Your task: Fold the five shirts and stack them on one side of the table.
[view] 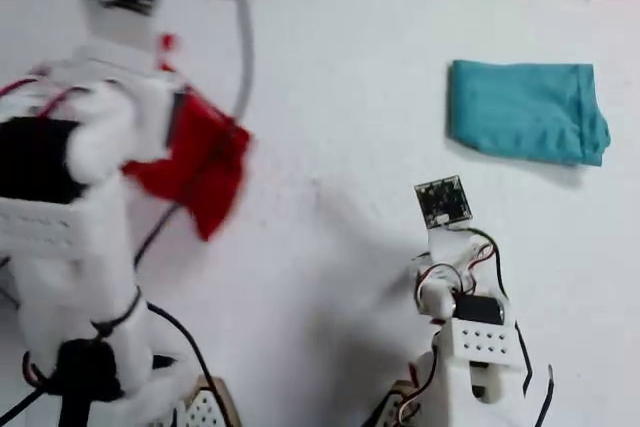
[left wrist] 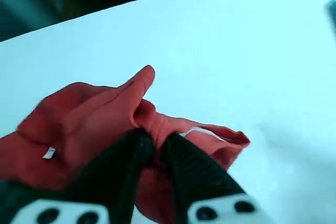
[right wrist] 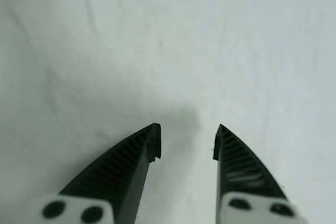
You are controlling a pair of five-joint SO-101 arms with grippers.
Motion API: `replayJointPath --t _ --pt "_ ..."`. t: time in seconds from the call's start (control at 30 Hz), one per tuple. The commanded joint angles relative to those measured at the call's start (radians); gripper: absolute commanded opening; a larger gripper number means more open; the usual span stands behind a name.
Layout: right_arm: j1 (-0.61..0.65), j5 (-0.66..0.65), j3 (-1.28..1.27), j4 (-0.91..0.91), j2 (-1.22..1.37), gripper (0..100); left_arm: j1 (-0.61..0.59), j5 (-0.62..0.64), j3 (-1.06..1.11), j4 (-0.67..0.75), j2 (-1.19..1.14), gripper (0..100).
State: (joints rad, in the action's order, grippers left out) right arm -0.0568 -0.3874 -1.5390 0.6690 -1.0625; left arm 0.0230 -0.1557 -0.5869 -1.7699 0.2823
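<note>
**One shirt folded, one in the air**

The teal shirt (view: 525, 112) lies folded into a neat rectangle on the far right part of the bench (view: 350, 77), and looks like the start of the stack. It is the one finished piece to be seen. The red shirt (view: 195, 172) is not yet folded: it hangs bunched and crumpled over the left part of the bench, well apart from the teal one. Judged against five shirts, the task is at an early stage. The red shirt has yet to be spread, folded and carried across, and the others would follow.

The left tool (left wrist: 155, 142) is clamped on the red shirt (left wrist: 89, 114). Its two dark fingers pinch a ridge of cloth between their tips, and loose folds spill out on either side and beyond them. A small white label shows on one fold.

The right tool (right wrist: 186, 142) holds nothing. Its fingers stand parted above bare bench, near the front middle, with the teal shirt lying farther back and off to its right side.
</note>
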Motion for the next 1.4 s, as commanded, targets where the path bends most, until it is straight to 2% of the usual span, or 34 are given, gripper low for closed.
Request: replayJointPath --t 0.0,0.17,0.4,0.6,0.67,0.77,0.87,1.0,1.17,1.37 --pt "-0.008 0.008 0.006 -0.016 -0.024 17.0 0.141 0.041 -0.001 0.008 0.035 2" --pt "-0.008 0.008 0.005 -0.016 -0.024 17.0 0.195 0.04 -0.001 0.028 0.035 4" --pt "-0.007 0.008 0.005 -0.016 -0.024 17.0 0.192 0.04 0.044 0.018 0.038 24" --pt "-0.007 0.008 0.005 -0.016 -0.024 17.0 0.161 0.034 0.156 0.021 0.043 24" --pt "-0.007 0.008 0.005 -0.013 -0.024 17.0 0.098 0.031 0.194 0.02 0.04 24" --pt "-0.007 0.008 0.008 -0.01 -0.024 17.0 -0.058 -0.021 0.317 0.046 0.038 24" --pt "-0.007 0.008 0.04 0.001 -0.016 17.1 -0.255 -0.083 0.456 0.106 0.043 24" --pt "0.005 0.008 0.216 0.16 -0.016 17.2 -0.528 -0.18 0.588 0.219 0.041 24" --pt "0.151 0.008 0.512 0.354 -0.013 17.2 -0.792 -0.327 0.771 0.408 0.038 24" --pt "0.357 0.008 0.692 0.386 0.096 17.2 -0.977 -0.374 0.984 0.592 0.038 24"
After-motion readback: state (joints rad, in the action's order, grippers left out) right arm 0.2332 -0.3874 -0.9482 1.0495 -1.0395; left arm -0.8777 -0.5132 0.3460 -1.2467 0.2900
